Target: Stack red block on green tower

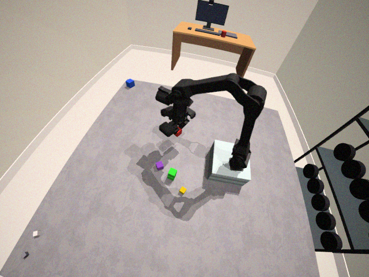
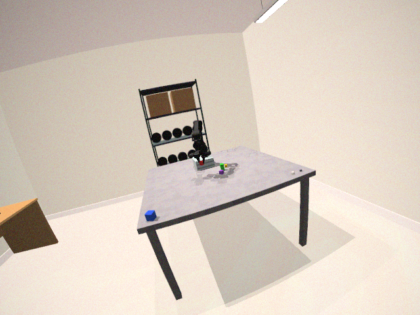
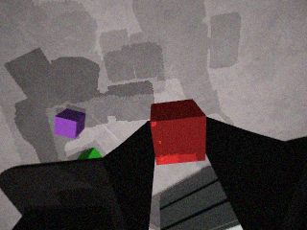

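Observation:
My gripper [image 1: 176, 130] [image 2: 201, 161] [image 3: 174, 124] is shut on the red block [image 1: 179, 131] [image 2: 201, 163] [image 3: 177, 130] and holds it well above the grey table top [image 1: 89, 184] [image 2: 189, 193]. The green tower [image 1: 172, 173] [image 2: 222, 166], two green blocks stacked, stands upright on the table, below and in front of the gripper in the top view. In the wrist view only its top corner [image 3: 89, 154] shows, at the lower left, beside my left finger.
A purple block [image 1: 159, 165] [image 2: 221, 172] [image 3: 70, 123] lies just left of the tower and a yellow block [image 1: 182, 190] [image 2: 226, 165] just right of it. The arm's white base [image 1: 222, 154] stands to the right. A blue block [image 1: 130, 83] [image 2: 150, 215] sits at a far corner.

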You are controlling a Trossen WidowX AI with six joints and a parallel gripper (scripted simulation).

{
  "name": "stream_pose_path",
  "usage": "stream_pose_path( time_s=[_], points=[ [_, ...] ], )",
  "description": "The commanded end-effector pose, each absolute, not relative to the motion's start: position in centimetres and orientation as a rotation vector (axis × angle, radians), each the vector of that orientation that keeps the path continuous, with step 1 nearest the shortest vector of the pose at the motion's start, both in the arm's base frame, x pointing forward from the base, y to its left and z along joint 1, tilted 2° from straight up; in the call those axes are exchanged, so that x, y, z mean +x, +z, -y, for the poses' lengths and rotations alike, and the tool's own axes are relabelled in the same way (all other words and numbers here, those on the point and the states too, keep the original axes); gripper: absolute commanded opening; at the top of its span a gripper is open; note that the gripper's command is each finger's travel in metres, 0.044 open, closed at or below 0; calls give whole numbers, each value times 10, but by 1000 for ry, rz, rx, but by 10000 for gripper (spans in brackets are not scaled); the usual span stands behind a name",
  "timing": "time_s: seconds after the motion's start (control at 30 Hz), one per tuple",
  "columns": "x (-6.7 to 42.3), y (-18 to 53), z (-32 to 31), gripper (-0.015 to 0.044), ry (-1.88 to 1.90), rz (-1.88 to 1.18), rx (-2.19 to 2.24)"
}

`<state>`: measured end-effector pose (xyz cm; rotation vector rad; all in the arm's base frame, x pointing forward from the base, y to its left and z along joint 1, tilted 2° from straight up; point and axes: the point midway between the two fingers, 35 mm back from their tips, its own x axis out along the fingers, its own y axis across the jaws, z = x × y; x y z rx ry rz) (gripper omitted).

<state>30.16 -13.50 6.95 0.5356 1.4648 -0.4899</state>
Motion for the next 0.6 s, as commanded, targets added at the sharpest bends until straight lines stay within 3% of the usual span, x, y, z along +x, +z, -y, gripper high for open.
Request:
stream_pose_path(
  time_s=[0.0, 0.57],
  points=[
    [302, 75, 135, 0, -485, -1467, 536],
    [313, 77, 66, 0, -480, -1468, 541]
  ],
)
